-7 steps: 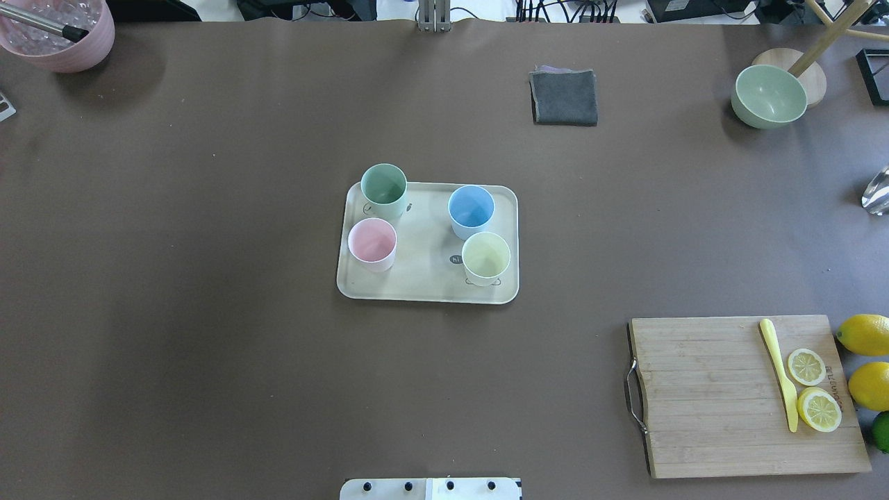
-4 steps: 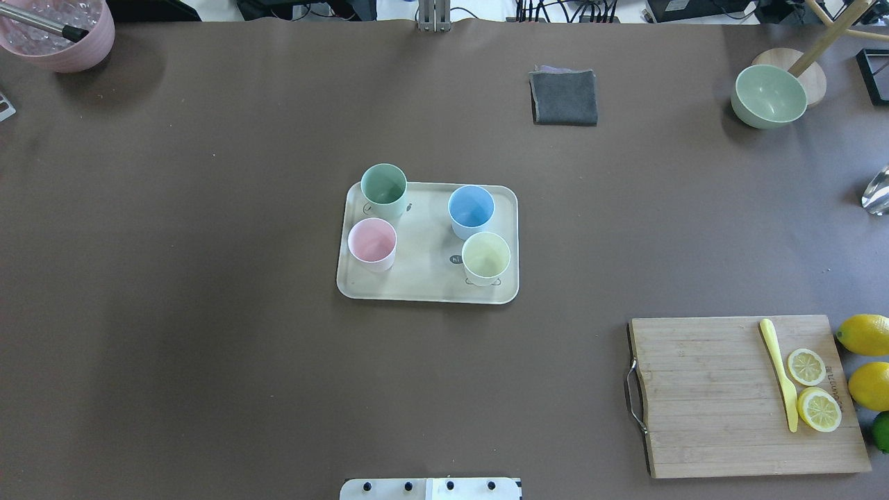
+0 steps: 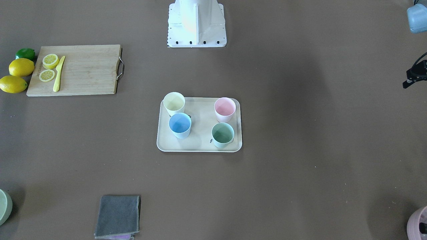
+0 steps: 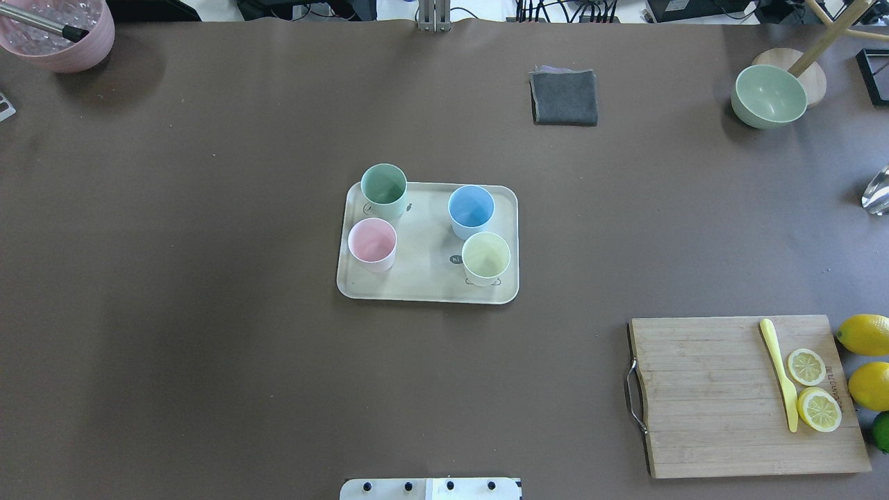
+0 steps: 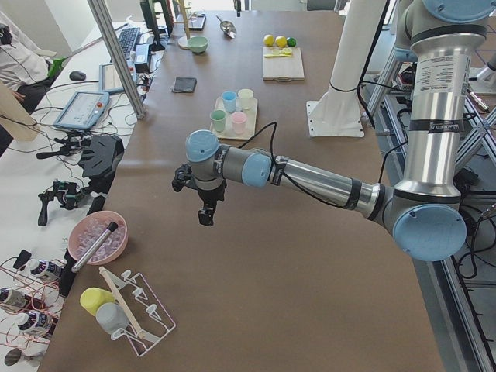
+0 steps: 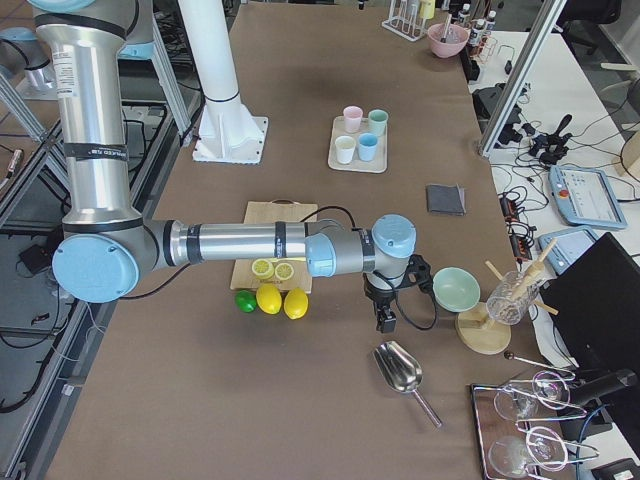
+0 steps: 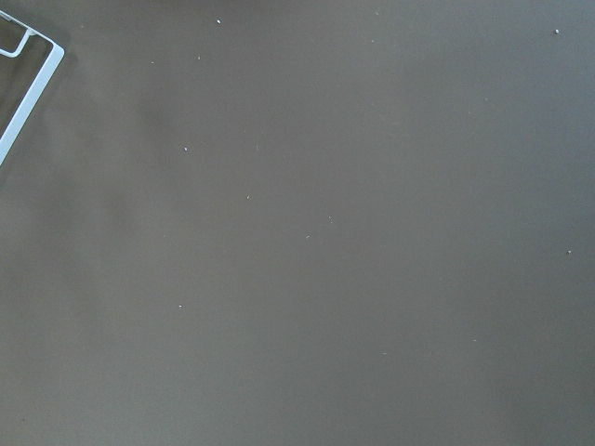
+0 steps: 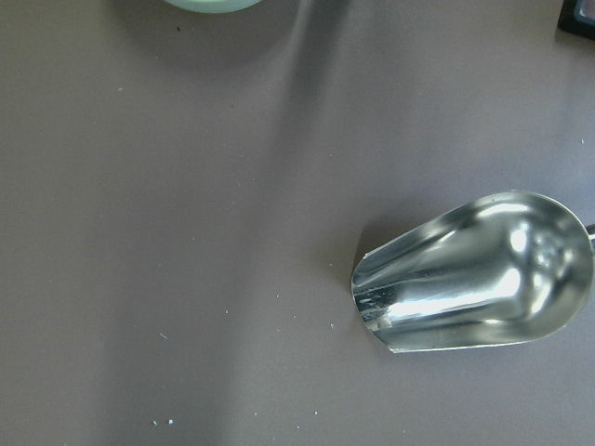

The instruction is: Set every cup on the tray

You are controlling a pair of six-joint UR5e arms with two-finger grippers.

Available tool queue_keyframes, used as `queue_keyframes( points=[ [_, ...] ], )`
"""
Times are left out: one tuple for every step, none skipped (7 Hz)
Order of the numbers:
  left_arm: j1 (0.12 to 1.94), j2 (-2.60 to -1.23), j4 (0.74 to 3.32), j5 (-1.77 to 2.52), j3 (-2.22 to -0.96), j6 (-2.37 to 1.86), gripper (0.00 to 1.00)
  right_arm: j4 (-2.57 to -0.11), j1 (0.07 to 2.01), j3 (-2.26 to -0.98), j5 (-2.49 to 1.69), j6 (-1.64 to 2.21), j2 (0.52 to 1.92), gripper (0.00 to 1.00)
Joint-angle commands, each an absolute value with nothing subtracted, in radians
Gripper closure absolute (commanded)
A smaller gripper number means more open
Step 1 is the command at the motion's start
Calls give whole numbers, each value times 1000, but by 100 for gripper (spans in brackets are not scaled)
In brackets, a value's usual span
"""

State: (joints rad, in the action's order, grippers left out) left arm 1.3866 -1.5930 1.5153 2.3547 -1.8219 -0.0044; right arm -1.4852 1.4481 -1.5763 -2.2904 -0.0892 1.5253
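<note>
The left arm (image 5: 310,177) reaches out long and low over the table's left end, its forearm almost level and its wrist bent, so that the left gripper (image 5: 204,215) points straight down above the bare brown table (image 4: 208,278). The right arm (image 6: 250,243) lies stretched in the same level way toward the other end, and the right gripper (image 6: 385,318) hangs down above a shiny metal scoop (image 8: 474,274), which has a rounded, hollow shape. For both grippers I cannot tell if the fingers are spread or pressed together, because only the side views show them and they are small there. Both are well apart from the tray (image 4: 424,278), which is cream, rectangular, with rounded corners and a low raised rim, and lies in the middle of the table. All four cups stand upright on it, matte and tapered, without handles: the mint green cup (image 4: 383,186) and the pink cup (image 4: 372,241) on its left side, the light blue cup (image 4: 471,207) and the pale yellow cup (image 4: 486,255) on its right side, these two almost touching.
</note>
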Motion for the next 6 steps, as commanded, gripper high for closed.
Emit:
queue_keyframes(
  points=[
    [1387,-1592,1514,2353,-1822,-5,2,-1486,1448,-1575,-2290,-87,1525,0],
    [1388,-1592,1514,2355,-1825,-5,2,-1486,1448,-1575,-2290,-84,1526,0],
    [1388,-1592,1514,2355,-1827,-5,2,-1486,1448,-1575,-2290,-83,1526,0],
    [1388,-1592,1514,2355,-1832,-5,2,-1486,1448,-1577,-2292,-83,1526,0],
    [1388,-1594,1514,2355,-1833,-5,2,-1486,1448,-1575,-2292,-83,1525,0],
    [1388,-1594,1514,2355,-1835,-5,2,-1486,1448,-1575,-2292,-83,1525,0]
  ],
)
